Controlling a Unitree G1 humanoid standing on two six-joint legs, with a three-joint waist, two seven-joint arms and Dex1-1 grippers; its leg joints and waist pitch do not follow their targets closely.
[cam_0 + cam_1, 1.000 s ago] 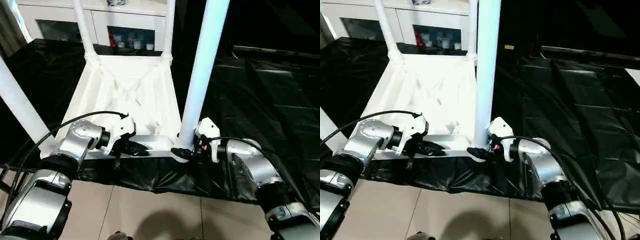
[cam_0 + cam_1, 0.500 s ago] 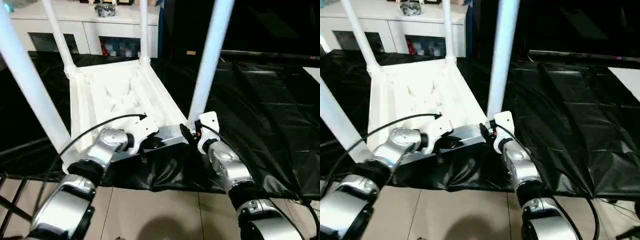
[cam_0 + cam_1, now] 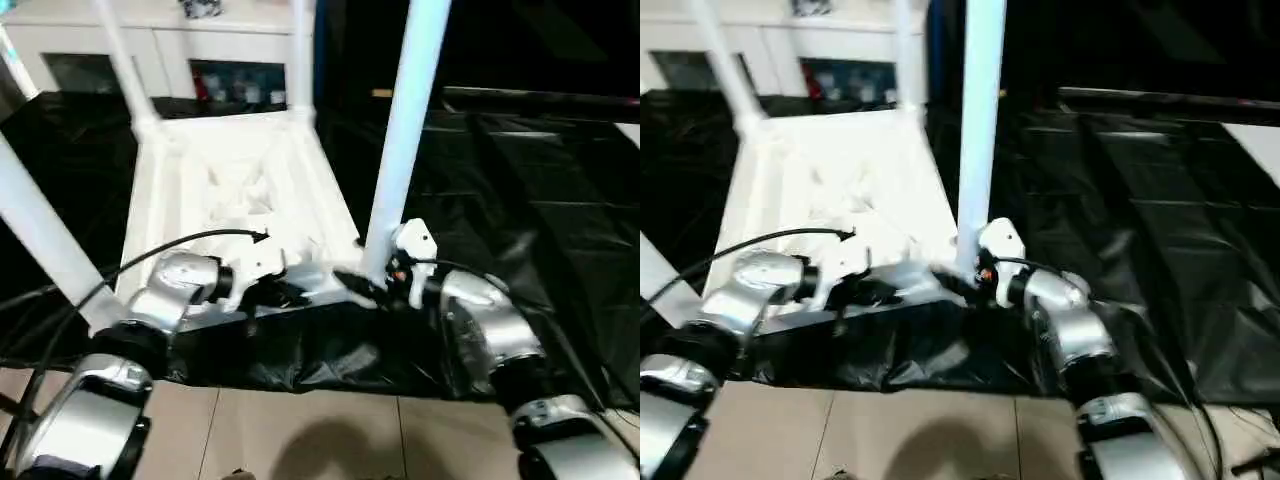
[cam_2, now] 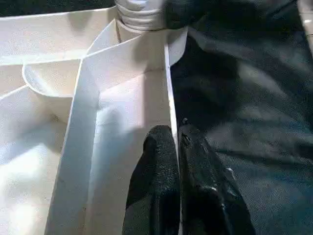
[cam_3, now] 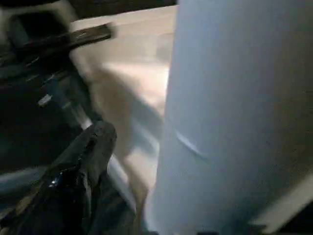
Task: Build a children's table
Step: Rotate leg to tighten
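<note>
The children's table [image 3: 240,190] lies upside down on the black drape, white ribbed underside up, with all four legs standing in the corner sockets. The near right leg [image 3: 405,130] rises past the top of the picture and the near left leg past its left edge; the two far legs [image 3: 125,60] [image 3: 302,55] stand at the back. My left gripper [image 3: 285,293] is shut on the thin near rim of the table top [image 4: 166,88], one finger on each side of it [image 4: 175,131]. My right gripper [image 3: 360,285] sits at the base of the near right leg [image 5: 234,112], close against its socket.
The large black-draped table [image 3: 520,180] spreads wide to the right and behind. Its front edge hangs just below my grippers, with tiled floor [image 3: 300,430] beneath. A white glass-door cabinet [image 3: 230,75] stands behind the far legs.
The far end of the children's table swung left and partly back again, so the table turned. Both grippers keep their places on the near rim and at the near right leg's base.
</note>
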